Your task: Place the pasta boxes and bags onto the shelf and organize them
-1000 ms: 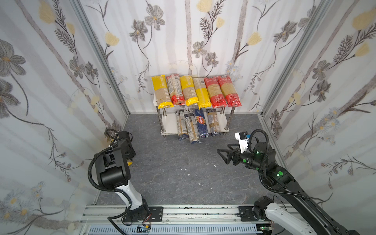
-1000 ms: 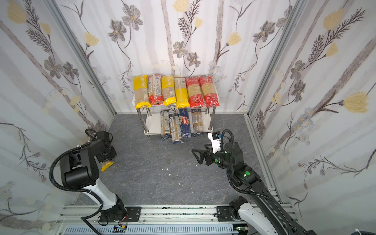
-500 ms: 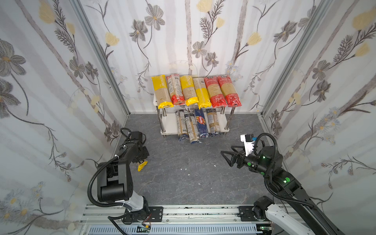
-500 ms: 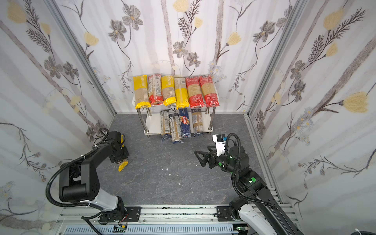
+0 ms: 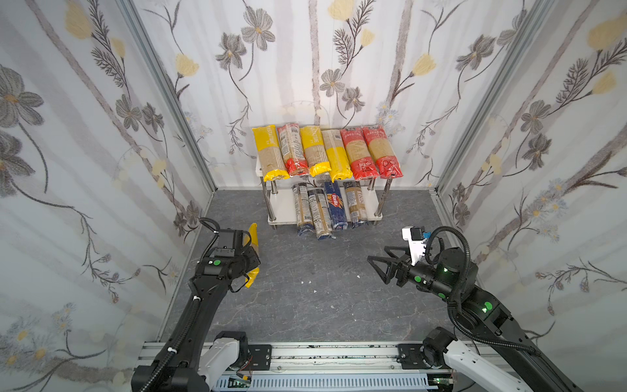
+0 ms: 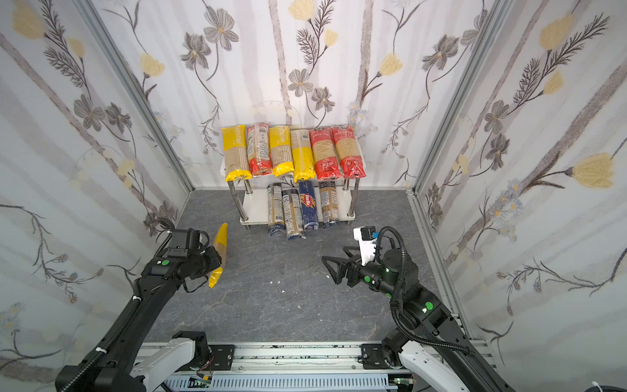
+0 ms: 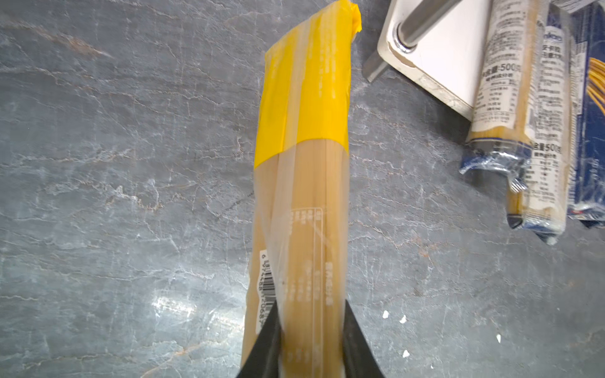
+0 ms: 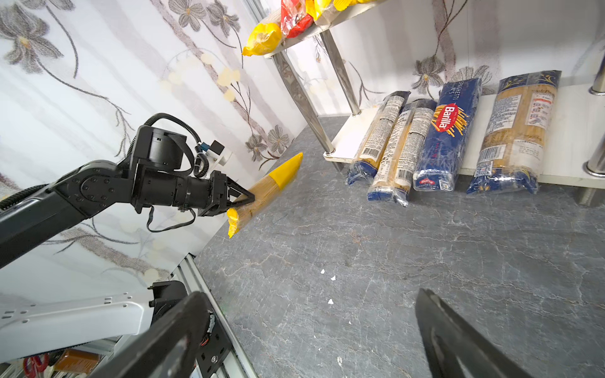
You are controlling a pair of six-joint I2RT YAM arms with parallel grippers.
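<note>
- Shelf point(image 5: 284, 205) stands against the back wall; top tier carries six pasta bags point(image 5: 325, 152) side by side, yellow and red ends, filling it edge to edge.
- Lower tier: three clear bags plus the blue Barilla box point(image 5: 334, 203), all poking out past the front edge, a bit uneven.
- One yellow-ended bag point(image 7: 304, 163) is not shelved: the left end effector point(image 8: 245, 199) is clenched around it near its lower end. It hangs tilted above the counter, close to the left wall, far tip pointing toward the shelf's front-left leg.
- Right end effector point(image 5: 377, 254) is released, jaws wide, holding nothing, hovering over the right side of the counter.
- No other loose packs in view, so this looks like the last one; ten placed, one to go.
- Likely spot: the bare strip of lower board left of the packs; the overhanging row may want straightening.
- Counter point(image 5: 322, 305) is grey marbled stone-look, flat, with a few white crumbs point(image 5: 308, 281).
- Floral wallpaper panels point(image 5: 101, 135) enclose three sides; a metal rail point(image 5: 322, 353) runs along the front.
</note>
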